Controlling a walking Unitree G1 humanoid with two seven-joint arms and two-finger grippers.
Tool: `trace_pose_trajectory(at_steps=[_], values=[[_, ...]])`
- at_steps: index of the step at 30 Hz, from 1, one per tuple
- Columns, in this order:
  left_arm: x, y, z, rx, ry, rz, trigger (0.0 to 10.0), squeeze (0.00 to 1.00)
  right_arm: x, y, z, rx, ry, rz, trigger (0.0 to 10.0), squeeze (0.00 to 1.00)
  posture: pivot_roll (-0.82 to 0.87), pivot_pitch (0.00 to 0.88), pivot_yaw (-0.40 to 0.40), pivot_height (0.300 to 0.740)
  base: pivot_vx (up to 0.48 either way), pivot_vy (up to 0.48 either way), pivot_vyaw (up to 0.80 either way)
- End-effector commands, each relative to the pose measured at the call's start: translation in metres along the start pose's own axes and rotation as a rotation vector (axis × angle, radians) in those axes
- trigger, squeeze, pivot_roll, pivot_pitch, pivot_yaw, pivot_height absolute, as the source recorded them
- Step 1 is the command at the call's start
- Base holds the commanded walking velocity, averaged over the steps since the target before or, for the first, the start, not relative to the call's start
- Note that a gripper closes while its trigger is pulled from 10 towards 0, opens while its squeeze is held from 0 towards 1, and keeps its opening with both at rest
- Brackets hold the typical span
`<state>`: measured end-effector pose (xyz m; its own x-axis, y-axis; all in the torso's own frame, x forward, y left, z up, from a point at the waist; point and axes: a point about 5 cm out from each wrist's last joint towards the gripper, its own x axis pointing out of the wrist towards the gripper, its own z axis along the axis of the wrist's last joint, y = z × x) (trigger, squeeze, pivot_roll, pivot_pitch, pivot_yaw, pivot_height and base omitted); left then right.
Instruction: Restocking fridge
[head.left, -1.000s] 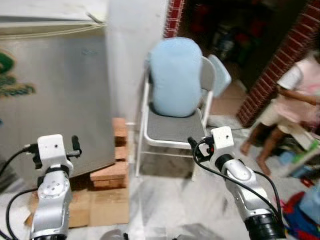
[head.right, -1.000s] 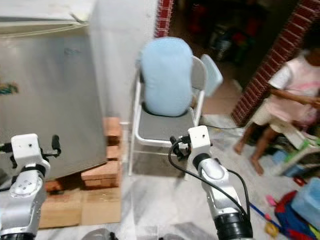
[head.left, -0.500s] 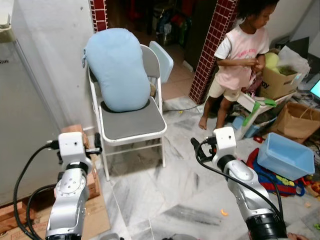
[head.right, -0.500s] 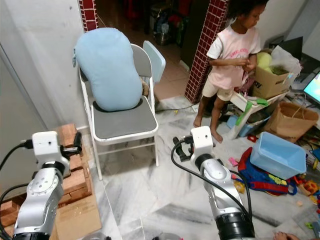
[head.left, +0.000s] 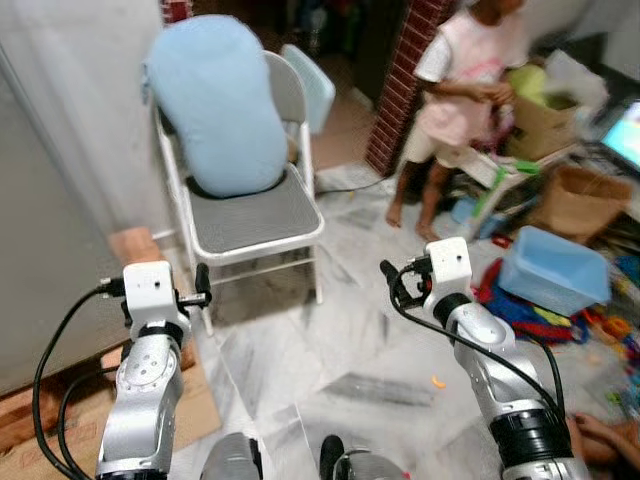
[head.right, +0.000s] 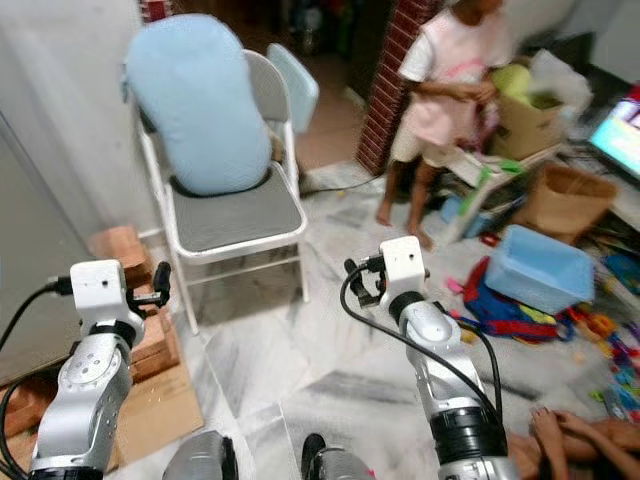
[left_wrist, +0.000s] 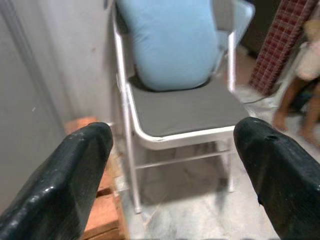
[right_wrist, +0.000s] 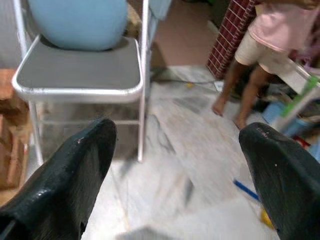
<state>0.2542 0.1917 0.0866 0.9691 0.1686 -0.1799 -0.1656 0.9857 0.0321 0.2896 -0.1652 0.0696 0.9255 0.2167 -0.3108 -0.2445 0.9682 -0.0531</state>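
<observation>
The grey fridge (head.left: 40, 230) stands shut at the far left, its door front just inside the eye views. My left gripper (left_wrist: 172, 145) is held out at waist height, open and empty, its fingers (left_wrist: 75, 175) spread toward a white folding chair (head.left: 255, 215). My right gripper (right_wrist: 175, 145) is also open and empty, hanging over the marble floor (head.left: 340, 350) to the right of that chair. No stock items can be made out.
A pale blue cushion (head.left: 215, 100) leans on the chair. Bricks and cardboard (head.right: 130, 330) lie under the fridge. A person in pink (head.left: 465, 90) stands at the back right by a red brick pillar (head.left: 400, 80). A blue bin (head.left: 555, 275) and toys litter the right floor; someone's hands (head.right: 560, 430) rest there.
The camera has swung right, away from the fridge, then tilted down a little. The person, bin and toys are still in view. Both arms have moved and turned.
</observation>
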Motion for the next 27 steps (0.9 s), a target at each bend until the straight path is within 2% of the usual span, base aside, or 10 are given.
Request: trace_pose_trajectory(at_steps=[1, 8, 12, 27], values=[[-0.003, -0.002, -0.003, -0.014, 0.018, -0.014, 10.0, 0.00, 0.000, -0.006, 0.008, -0.005, -0.017, -0.019, 10.0, 0.00, 0.07, 0.000, -0.065, 0.740, -0.356, 0.000, -0.80], [-0.002, 0.002, -0.007, -0.024, 0.049, -0.013, 10.0, 0.00, -0.007, -0.010, 0.002, 0.028, 0.005, -0.042, 10.0, 0.00, 0.05, 0.000, -0.060, 0.740, -0.379, 0.000, -0.80], [-0.001, 0.002, -0.005, -0.004, 0.036, -0.032, 10.0, 0.00, -0.008, -0.010, 0.002, 0.030, 0.004, -0.049, 10.0, 0.00, 0.04, 0.000, -0.057, 0.740, -0.278, 0.393, -0.80], [-0.001, -0.007, -0.005, -0.020, 0.046, -0.145, 10.0, 0.00, -0.012, -0.011, 0.002, 0.065, 0.005, -0.076, 10.0, 0.00, 0.04, 0.000, -0.046, 0.740, 0.000, 0.456, -0.80]])
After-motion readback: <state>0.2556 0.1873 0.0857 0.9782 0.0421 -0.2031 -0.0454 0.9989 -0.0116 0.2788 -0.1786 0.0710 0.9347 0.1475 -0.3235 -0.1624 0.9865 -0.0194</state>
